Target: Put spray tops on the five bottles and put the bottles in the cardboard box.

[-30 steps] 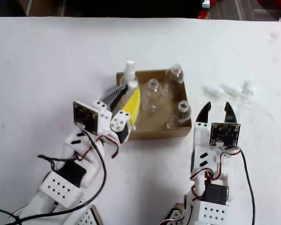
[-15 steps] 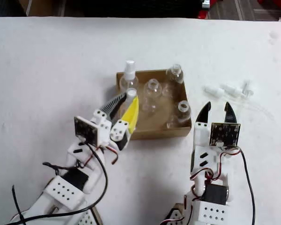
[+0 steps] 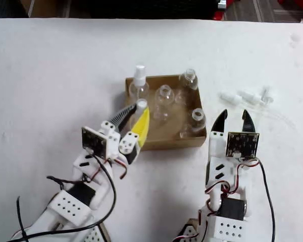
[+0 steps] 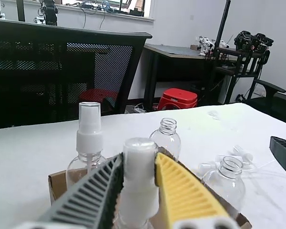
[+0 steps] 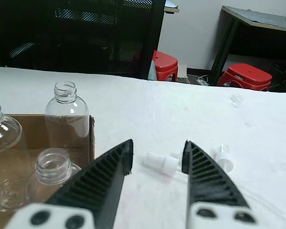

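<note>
So, progress: all five bottles look to be standing in the cardboard box [image 3: 166, 142]; two carry spray tops, three don't.
Done: capped bottle [image 3: 139, 84] at the box's back left corner, top seated upright.
In hand: left gripper [image 3: 140, 108] is clamped on the held spray top [image 4: 139, 176], which sits on a bottle at the box's front left; can't tell if it's fully seated.
Left: three open-necked bottles [image 3: 164, 94] need tops, at the middle, back right and front right of the box.
Supply: loose spray tops [image 3: 247, 96] lie on the table [image 3: 50, 70], beside the box's right side and apart from it.
Right gripper [image 3: 233, 117]: fingers apart, holding nothing, just off the box's front right corner, pointed toward the loose tops.
Bottles: clear thin plastic, rounded bodies, short threaded necks; probably light and tippy.
Tops: white hard plastic, small cylinders with thin dip tubes; likely to roll.
Box: brown corrugated card, low walls, open top.
Fingers: ribbed inner faces, one grey and one yellow on the left, black on the right.
Table: white, matte, slightly fibrous cover.
</note>
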Action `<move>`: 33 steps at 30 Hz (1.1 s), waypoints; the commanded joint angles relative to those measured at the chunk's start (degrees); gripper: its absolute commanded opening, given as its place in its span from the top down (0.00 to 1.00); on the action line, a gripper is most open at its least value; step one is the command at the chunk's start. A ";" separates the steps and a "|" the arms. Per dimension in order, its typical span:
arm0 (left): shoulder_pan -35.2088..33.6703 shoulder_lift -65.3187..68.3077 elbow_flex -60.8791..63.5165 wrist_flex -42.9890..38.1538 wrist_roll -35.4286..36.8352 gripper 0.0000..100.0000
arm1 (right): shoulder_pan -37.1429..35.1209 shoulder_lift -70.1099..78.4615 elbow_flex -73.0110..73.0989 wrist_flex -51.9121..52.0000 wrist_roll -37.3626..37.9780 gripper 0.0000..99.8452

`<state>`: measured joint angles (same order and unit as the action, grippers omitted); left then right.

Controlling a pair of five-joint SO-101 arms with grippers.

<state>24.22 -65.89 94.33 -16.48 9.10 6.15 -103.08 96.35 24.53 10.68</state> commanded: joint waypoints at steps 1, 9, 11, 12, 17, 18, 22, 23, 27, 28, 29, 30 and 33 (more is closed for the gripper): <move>-2.24 -1.10 -0.18 -1.58 -0.18 0.82 | 0.48 -0.04 0.53 -1.36 -0.09 0.85; -5.32 -1.80 -4.66 3.25 -0.09 0.86 | 0.48 -0.04 0.53 -1.36 -0.09 0.85; -4.88 -4.79 -5.89 5.98 0.35 0.86 | 0.48 -0.04 0.53 -1.36 -0.09 0.85; -4.62 -7.08 -6.77 8.44 1.32 0.86 | 0.48 -0.04 0.53 -1.36 -0.09 0.85; -4.26 -22.29 -14.68 31.12 3.87 0.86 | 0.48 -0.04 0.53 -1.36 -0.09 0.85; -4.44 -24.48 -16.26 35.52 4.04 0.86 | 0.48 -0.04 0.53 -1.36 -0.09 0.85; -4.79 -31.60 -19.08 46.77 5.80 0.86 | 0.48 -0.04 0.53 -1.36 -0.09 0.85; -4.97 -33.45 -18.99 48.70 6.33 0.86 | 0.48 -0.04 0.53 -1.27 -0.09 0.85; -10.51 -39.25 -19.25 58.37 9.67 0.86 | 0.48 -0.04 0.53 -1.19 -0.09 0.85; -12.88 -39.43 -19.43 60.57 10.11 0.86 | 0.40 -0.04 0.53 -1.01 -0.09 0.85; -15.52 -39.43 -19.34 62.42 10.29 0.86 | 0.22 -0.04 0.53 -1.01 -0.09 0.85; -18.15 -39.16 -18.99 64.00 10.37 0.86 | 0.22 -0.04 0.53 -0.92 -0.09 0.85; -24.22 -38.99 -18.20 67.43 10.02 0.86 | 0.13 -0.04 0.53 -0.92 -0.09 0.85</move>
<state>7.96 -104.40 77.71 46.90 18.15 6.07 -103.08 96.35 24.53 10.68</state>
